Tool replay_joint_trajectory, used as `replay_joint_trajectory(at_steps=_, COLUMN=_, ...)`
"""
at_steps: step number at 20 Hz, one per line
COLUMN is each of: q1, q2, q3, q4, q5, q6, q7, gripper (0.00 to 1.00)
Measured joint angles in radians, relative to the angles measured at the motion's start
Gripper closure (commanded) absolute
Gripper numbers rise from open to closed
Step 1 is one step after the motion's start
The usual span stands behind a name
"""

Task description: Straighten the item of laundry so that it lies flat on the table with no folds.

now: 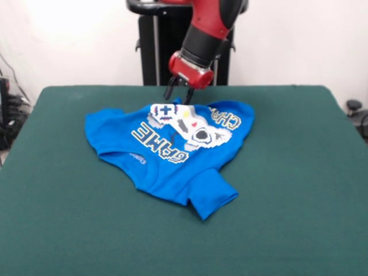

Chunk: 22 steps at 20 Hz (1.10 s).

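Hand (179, 94): positioned at the far edge of the shirt, pointing down from the red and black arm (208, 34). Two dark fingertips (169, 91) visible, spread slightly apart, with a gap between them. Tips at or just above the fabric's far hem; contact with the cloth cannot be confirmed. Nothing seen gripped between the fingers.

Blue T-shirt (167, 167): lying on the green counter (299, 190), somewhat toward its far half and near the middle of its width. Print side up, with lettering and game-controller graphic (187, 126) visible. Not flat: far right portion bunched and folded over, cutting across part of the lettering. One sleeve (211, 198) extended toward the near side; another section spread out to the left. Wrinkles across the body.
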Motion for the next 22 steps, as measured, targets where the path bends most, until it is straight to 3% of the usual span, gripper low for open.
replay_joint_trajectory(at_steps=4, q1=-0.032, q2=-0.007, q3=0.016, q4=0.000, q5=-0.025, q6=-0.001, q7=0.000, gripper=0.00)
replay_joint_trajectory(at_steps=13, q1=-0.300, q2=-0.075, q3=0.144, q4=0.008, q5=-0.209, q6=0.056, q7=0.000, gripper=0.00)
replay_joint_trajectory(at_steps=19, q1=-0.360, q2=-0.104, q3=0.208, q4=0.009, q5=-0.216, q6=0.113, q7=0.000, gripper=0.00)
replay_joint_trajectory(at_steps=20, q1=-0.362, q2=-0.109, q3=0.228, q4=0.009, q5=-0.216, q6=0.120, q7=0.000, gripper=1.00)
replay_joint_trajectory(at_steps=22, q1=-0.363, q2=-0.110, q3=0.232, q4=0.009, q5=-0.216, q6=0.121, q7=0.000, gripper=1.00)
